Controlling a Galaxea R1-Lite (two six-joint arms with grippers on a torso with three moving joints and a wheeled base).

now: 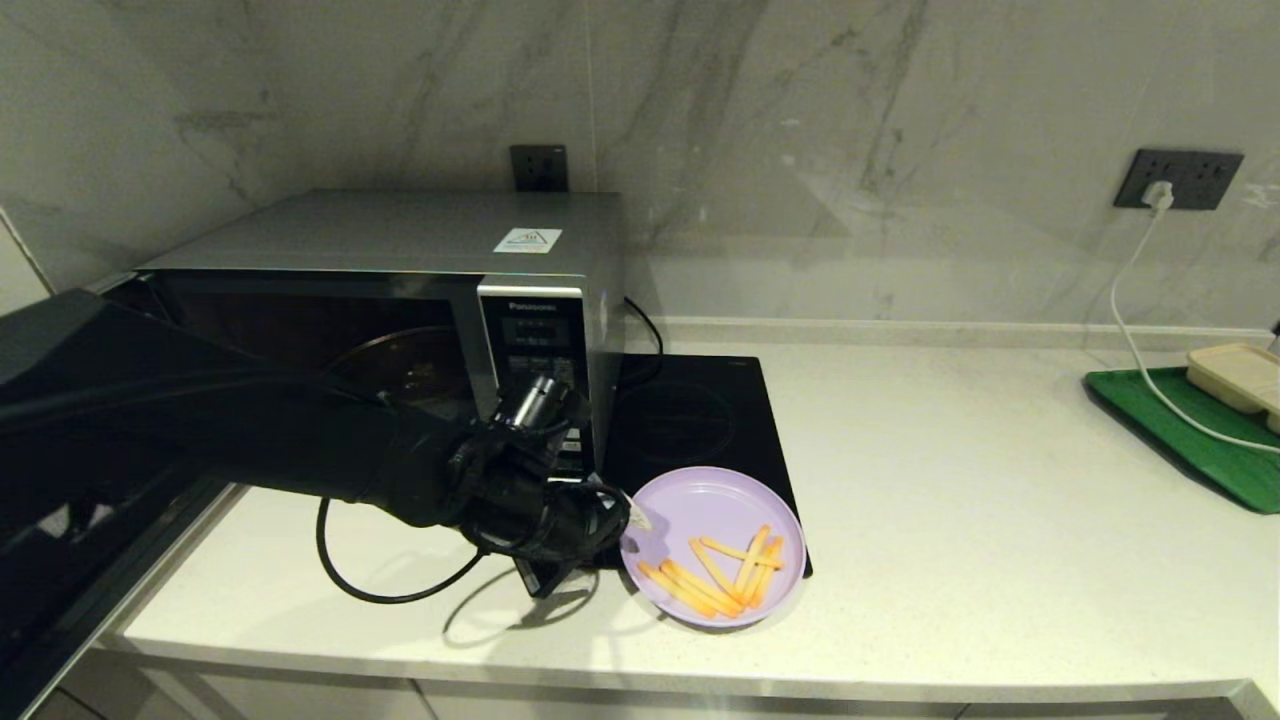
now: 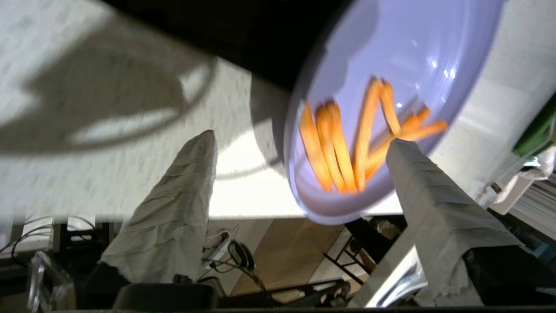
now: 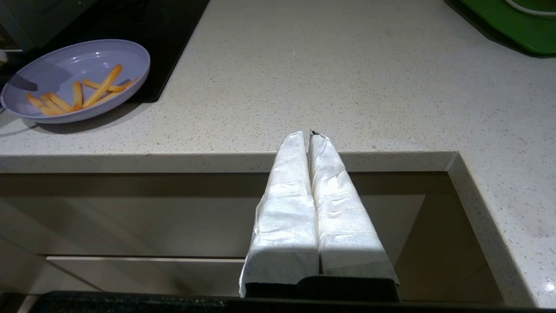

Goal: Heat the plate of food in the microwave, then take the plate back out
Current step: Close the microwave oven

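The lilac plate of food (image 1: 700, 505) with orange fry sticks (image 1: 722, 575) rests on the counter, overlapping the front corner of the black hob (image 1: 690, 415). My left gripper (image 1: 605, 548) is open just left of the plate, one fingertip (image 1: 637, 518) at its rim. In the left wrist view the gripper (image 2: 302, 145) is empty and the plate (image 2: 391, 52) lies partly behind one finger (image 2: 417, 182). The microwave (image 1: 400, 235) stands open, its turntable showing. My right gripper (image 3: 309, 135) is shut and empty just out past the counter's front edge, right of the plate (image 3: 87, 58).
A green tray (image 1: 1190, 435) carrying a beige tray (image 1: 1240, 375) sits at the far right, with a white cable (image 1: 1135, 330) running to a wall socket. A black cable (image 1: 380, 592) loops above the counter under my left arm. The counter's front edge is close.
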